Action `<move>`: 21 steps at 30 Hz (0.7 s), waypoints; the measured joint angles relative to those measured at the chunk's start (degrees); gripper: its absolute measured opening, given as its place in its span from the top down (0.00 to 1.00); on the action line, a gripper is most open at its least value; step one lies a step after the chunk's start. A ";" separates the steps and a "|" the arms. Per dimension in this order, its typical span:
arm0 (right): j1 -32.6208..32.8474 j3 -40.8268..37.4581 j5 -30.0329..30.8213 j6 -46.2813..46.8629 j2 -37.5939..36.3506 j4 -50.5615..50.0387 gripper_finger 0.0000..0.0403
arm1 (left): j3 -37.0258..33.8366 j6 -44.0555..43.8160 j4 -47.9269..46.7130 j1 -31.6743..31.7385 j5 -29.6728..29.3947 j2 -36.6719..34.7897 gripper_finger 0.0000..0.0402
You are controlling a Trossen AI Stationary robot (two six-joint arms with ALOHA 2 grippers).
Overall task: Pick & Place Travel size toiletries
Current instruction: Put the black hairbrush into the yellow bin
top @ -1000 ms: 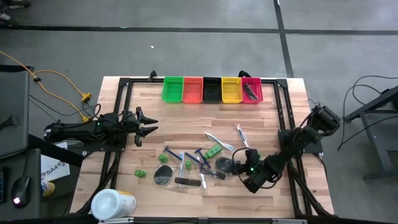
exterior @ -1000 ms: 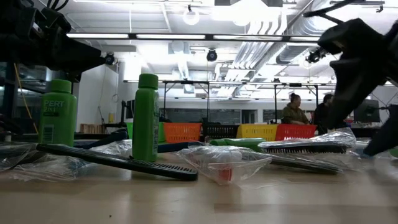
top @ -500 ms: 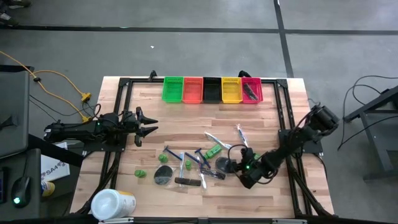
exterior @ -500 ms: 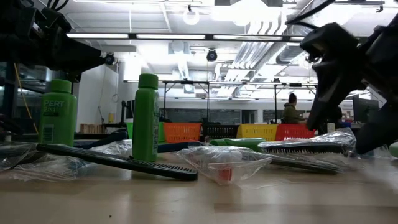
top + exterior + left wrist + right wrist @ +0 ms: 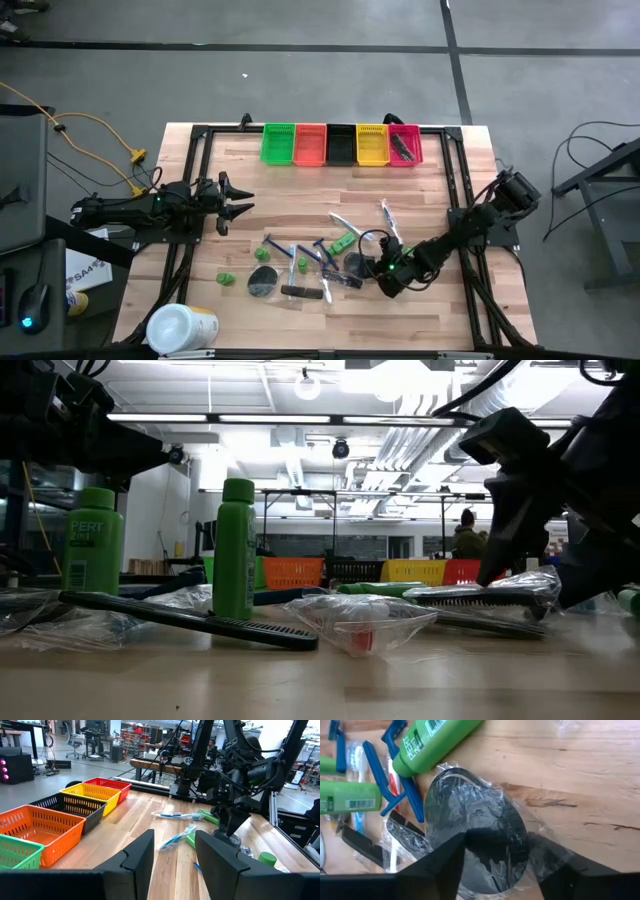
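The toiletries lie scattered on the near middle of the table: green mini bottles, blue razors, toothbrushes, a black comb and two dark round discs. One disc lies on the left side of the scatter. The other disc, wrapped in clear plastic, lies flat under my right gripper. That gripper is open, pointing down, with one finger on each side of the disc's near part. My left gripper waits open over the table's left side. My right gripper comes at the wrapped disc from above, slanting from the table's right. Its fingers stand beside the disc's edge. I cannot tell whether they touch the plastic wrap. The disc lies flat on the table.
Five coloured bins stand in a row at the far edge; the red one holds a dark item. A large white tub lies at the near left corner. A green bottle and a razor lie close to the disc.
My right gripper has moved toward the table's left and a little toward the far edge, from beside the wrapped disc to over it. In the low view it has come lower. The toiletries have stayed where they were.
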 joint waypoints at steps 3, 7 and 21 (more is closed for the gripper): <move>-0.05 0.00 -0.89 -0.86 0.03 -0.13 0.59 | 0.00 0.00 0.01 0.01 0.00 0.00 0.64; -0.03 -0.02 -1.64 -2.58 -0.01 -0.28 0.72 | 0.00 0.00 0.00 0.00 0.00 0.00 0.64; -1.00 -0.17 -1.10 -12.29 -5.94 -0.68 0.93 | 0.00 0.00 0.00 -0.01 0.00 0.00 0.64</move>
